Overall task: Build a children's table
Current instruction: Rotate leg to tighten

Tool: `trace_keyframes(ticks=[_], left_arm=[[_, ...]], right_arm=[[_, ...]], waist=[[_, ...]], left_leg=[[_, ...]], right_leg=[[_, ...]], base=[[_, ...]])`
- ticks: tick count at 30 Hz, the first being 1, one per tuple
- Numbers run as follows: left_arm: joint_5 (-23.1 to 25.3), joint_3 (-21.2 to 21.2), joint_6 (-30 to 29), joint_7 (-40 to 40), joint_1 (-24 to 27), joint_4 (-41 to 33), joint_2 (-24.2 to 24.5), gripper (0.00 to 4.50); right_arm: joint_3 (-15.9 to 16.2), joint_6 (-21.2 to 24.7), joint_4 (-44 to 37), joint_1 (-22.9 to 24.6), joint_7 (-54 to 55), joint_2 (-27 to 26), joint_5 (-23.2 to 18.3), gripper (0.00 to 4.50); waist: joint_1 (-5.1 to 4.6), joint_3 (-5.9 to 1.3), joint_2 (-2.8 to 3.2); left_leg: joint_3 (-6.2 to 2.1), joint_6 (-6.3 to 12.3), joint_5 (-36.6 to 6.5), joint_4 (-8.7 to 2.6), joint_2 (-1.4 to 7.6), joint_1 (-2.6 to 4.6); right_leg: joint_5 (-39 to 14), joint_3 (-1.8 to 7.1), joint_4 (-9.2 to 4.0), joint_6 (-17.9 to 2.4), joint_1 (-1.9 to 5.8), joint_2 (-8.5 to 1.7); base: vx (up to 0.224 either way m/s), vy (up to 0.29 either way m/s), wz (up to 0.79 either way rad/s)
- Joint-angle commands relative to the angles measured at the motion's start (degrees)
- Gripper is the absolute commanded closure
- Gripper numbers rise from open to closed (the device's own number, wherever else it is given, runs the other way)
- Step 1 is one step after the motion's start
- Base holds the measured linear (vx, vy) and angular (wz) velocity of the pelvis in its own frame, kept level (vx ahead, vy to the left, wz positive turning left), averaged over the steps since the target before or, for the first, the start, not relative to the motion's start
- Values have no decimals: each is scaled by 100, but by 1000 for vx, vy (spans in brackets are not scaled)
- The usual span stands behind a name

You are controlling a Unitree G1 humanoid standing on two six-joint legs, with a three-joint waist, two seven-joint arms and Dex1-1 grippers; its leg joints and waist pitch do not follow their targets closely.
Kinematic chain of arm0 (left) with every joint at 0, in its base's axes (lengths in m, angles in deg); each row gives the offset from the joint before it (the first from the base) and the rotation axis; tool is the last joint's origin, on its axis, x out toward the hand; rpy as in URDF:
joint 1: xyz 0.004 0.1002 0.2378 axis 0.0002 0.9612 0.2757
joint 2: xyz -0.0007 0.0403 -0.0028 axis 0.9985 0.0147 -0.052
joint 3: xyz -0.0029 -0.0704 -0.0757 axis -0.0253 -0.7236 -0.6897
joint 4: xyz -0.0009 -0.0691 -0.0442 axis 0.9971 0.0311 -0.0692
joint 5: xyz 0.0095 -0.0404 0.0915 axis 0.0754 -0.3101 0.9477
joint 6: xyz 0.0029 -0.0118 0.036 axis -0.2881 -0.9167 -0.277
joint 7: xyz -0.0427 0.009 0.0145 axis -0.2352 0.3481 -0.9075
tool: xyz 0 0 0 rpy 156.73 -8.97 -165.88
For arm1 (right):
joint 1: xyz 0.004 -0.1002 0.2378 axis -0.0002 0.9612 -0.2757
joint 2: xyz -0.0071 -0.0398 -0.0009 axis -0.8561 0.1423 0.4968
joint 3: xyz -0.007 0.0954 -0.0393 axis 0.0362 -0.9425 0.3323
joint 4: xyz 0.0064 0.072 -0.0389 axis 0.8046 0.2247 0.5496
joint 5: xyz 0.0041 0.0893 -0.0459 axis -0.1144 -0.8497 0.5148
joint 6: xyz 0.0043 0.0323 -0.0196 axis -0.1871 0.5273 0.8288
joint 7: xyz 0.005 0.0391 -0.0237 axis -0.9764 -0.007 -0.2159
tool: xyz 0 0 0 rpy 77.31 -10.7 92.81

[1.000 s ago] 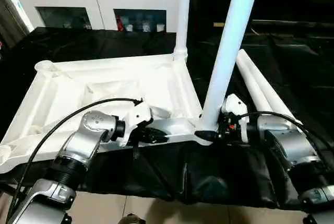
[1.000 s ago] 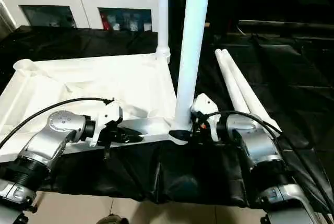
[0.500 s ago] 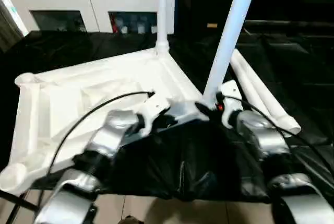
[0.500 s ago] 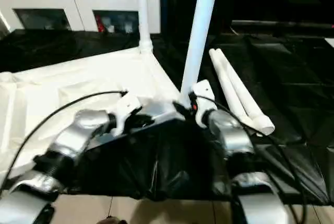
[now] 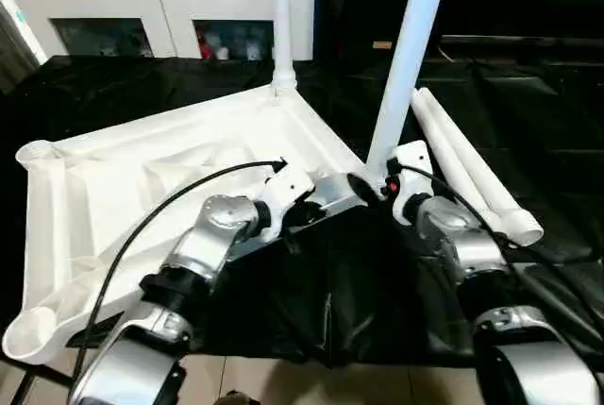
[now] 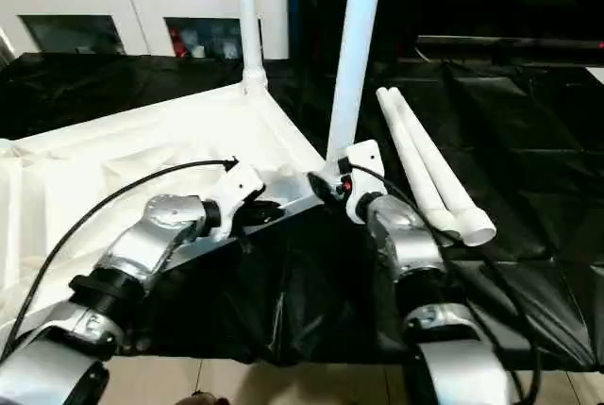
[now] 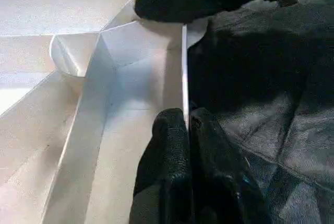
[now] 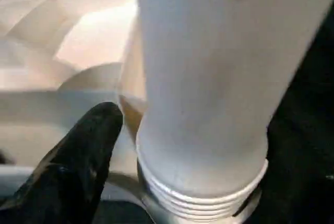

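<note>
- While I move both arms, the tabletop point(image 5: 170, 178) lies underside-up across the left and centre of the frame, on the black cloth point(image 5: 528, 112).
- Far leg point(image 5: 281, 18): upright in its corner socket, upper centre.
- Near leg point(image 5: 408, 56): upright, foot in the near-right socket point(image 8: 198, 203); threaded rings at its base are not fully sunk in, so I judge it only partly seated.
- Spare legs point(image 5: 472, 164): two, lying side by side on the cloth at centre right.
- Left gripper point(image 7: 185, 130): fingers pinched together on the tabletop's thin rim.
- Right gripper point(image 5: 363, 188): at the near leg's base; one finger point(image 8: 88, 151) touches the socket beside it. It is not clamped.
- Step in hand, as I judge: seating the second leg.
- Next move calls for pressing or twisting that leg home while I brace the rim, then fetching a spare.
</note>
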Motion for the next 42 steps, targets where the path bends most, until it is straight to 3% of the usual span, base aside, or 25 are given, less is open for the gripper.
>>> trace_keyframes(ticks=[1, 6, 15, 16, 24, 25, 30, 33, 36, 39, 42], left_arm=[[-327, 17, 341, -364, 17, -390, -40, 450], [-487, 26, 501, -990, 178, -564, 284, 450], [-660, 116, 524, -2001, 435, -853, 872, 450], [-678, 126, 509, -2084, 456, -884, 924, 450], [-762, 203, 435, -2433, 575, -1040, 1061, 450], [-764, 204, 428, -2443, 580, -1045, 1065, 450], [-780, 219, 342, -2546, 623, -1123, 1102, 450], [-726, 163, 302, -2283, 581, -1059, 1010, 450], [-546, 21, 304, -1432, 349, -694, 687, 450], [-376, -31, 234, -803, 155, -436, 398, 450], [-147, -47, 111, 51, -95, -127, -16, 450]], right_arm=[[334, -22, -214, 73, -653, 4, 3, 42], [538, 8, -799, 340, -1839, 581, -109, 42], [907, 351, -1772, 823, -3394, 1340, -388, 42], [916, 412, -1874, 868, -3492, 1384, -424, 66], [1016, 579, -2161, 1012, -3813, 1468, -550, 124], [1021, 592, -2178, 1018, -3822, 1470, -558, 148], [1042, 780, -2381, 1091, -3930, 1484, -623, 170], [1011, 739, -2311, 1094, -3743, 1366, -610, 172], [793, 545, -1764, 922, -2736, 920, -434, 174], [635, 429, -1202, 732, -1707, 512, -237, 175], [370, 433, -561, 443, -373, -66, -156, 175]], waist=[[9, -413, -90], [50, -409, -94], [91, -400, -87], [101, -394, -93], [133, -399, -92], [135, -397, -90], [135, -398, -98], [128, -399, -92], [105, -392, -113], [60, -379, -115], [15, -376, -113]], left_leg=[[9, 223, -1231, -379, 57, 78], [21, 365, -1148, -367, 79, 66], [26, 357, -1244, -377, 103, 93], [24, 347, -1273, -384, 107, 94], [23, 303, -1263, -383, 110, 101], [22, 307, -1260, -385, 109, 97], [22, 299, -1211, -384, 106, 94], [25, 291, -1204, -379, 105, 98], [25, 226, -1226, -382, 89, 94], [12, 55, -1406, -401, 65, 112], [-2, -2, -1448, -415, 60, 113]], right_leg=[[-889, 129, -401, -1300, 288, -220], [-770, 125, -377, -1354, 295, -207], [-948, 133, -383, -1414, 257, -214], [-1006, 137, -388, -1378, 265, -207], [-1049, 141, -383, -1382, 244, -220], [-1040, 140, -381, -1385, 247, -217], [-1033, 143, -381, -1355, 250, -220], [-996, 144, -376, -1378, 242, -219], [-1110, 149, -401, -1365, 236, -229], [-1613, 148, -444, -1198, 231, -241], [-1780, 146, -470, -1096, 230, -243]], base=[[0, 0, 0], [0, 0, 0], [0, 0, 0], [0, 0, 0], [0, 0, 0], [0, 0, 0], [0, 0, 0], [0, 0, 0], [0, 0, 0], [0, 0, 0], [0, 0, 0]])
